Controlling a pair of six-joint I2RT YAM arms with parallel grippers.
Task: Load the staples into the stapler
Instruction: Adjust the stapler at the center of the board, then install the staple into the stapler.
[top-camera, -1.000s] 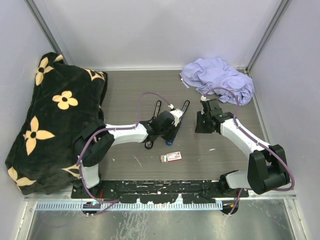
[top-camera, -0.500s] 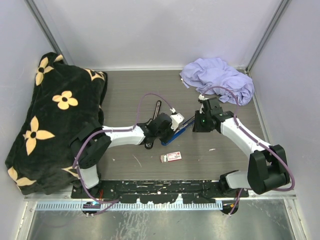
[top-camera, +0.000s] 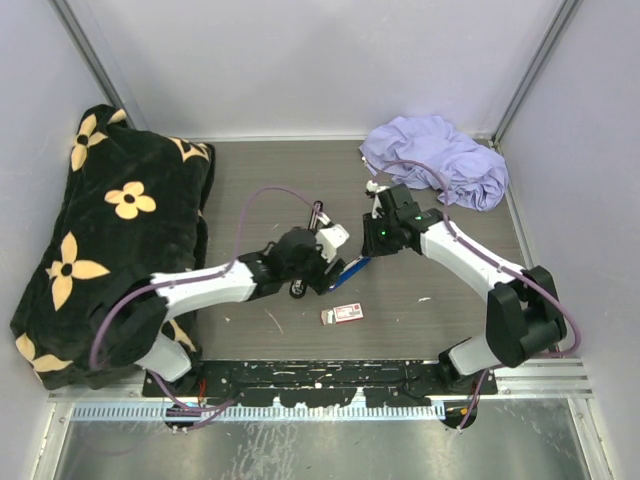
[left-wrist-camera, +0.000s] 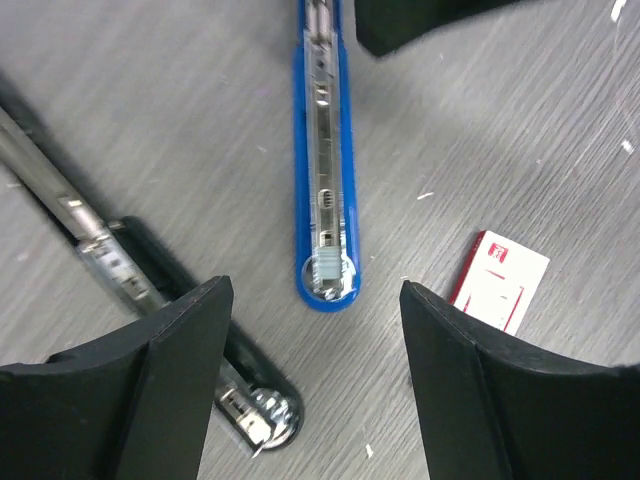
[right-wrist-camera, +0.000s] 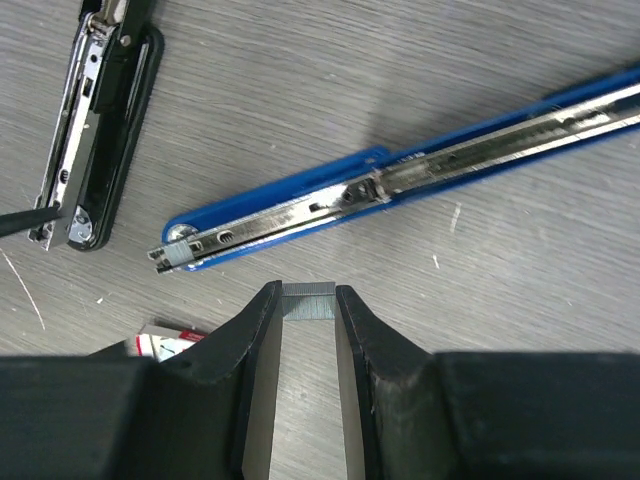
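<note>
The left gripper (left-wrist-camera: 312, 290) hangs with its jaws wide and nothing between them, over the rounded end of the blue stapler (left-wrist-camera: 325, 170). That stapler lies opened flat on the table (top-camera: 260, 190), its metal channel facing up. The black stapler (left-wrist-camera: 130, 275) lies just left of it, also open. The right gripper (right-wrist-camera: 305, 290) has narrow jaws pinching a strip (right-wrist-camera: 308, 303) of staples, held close beside the blue stapler's channel. The staples box (top-camera: 342, 314) rests flat on the table, near of the blue stapler and apart from it, label up. A blanket (top-camera: 100, 240) lies far left, a cloth (top-camera: 435, 155) far right.
</note>
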